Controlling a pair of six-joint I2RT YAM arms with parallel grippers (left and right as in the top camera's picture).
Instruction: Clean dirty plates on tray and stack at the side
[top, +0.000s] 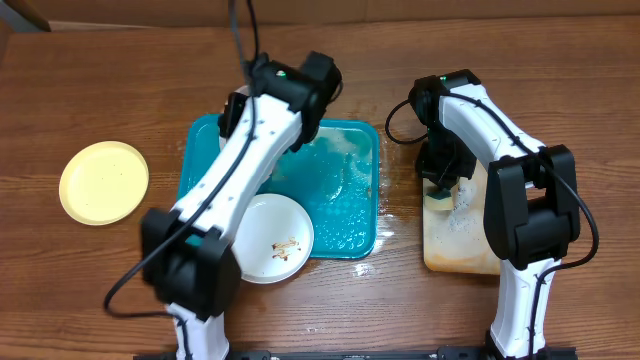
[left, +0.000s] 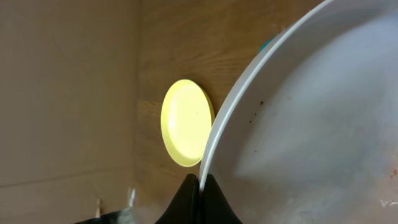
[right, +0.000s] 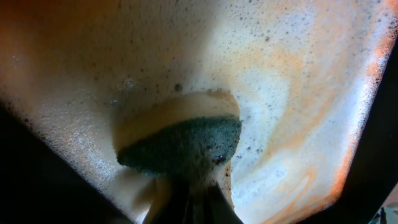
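The teal tray (top: 350, 140) sits mid-table. Open wood lies far of it and all round the yellow plate (top: 103, 182), which lies alone well to the left on the table (top: 100, 90), clear of both arms. Between the teal tray and the tan tray (top: 450, 262) on the right I have only a narrow strip, wet near the teal tray's near right corner.

My left gripper (left: 199, 183) has its fingers pressed together on the rim of a white plate (left: 311, 124), which is raised and tilted in the wrist view, with the yellow plate (left: 186, 121) beyond it. A few dark specks mark its face. From overhead my left arm covers most of it.

A second white plate (top: 272, 238), smeared brown, lies over the teal tray's near rim beside the left arm.

My right gripper (right: 189, 186) pinches a sponge (right: 180, 146), green face and yellow body, down in the tan tray's foam. The fingertips are dark and blurred, and suds hide the tray's floor.
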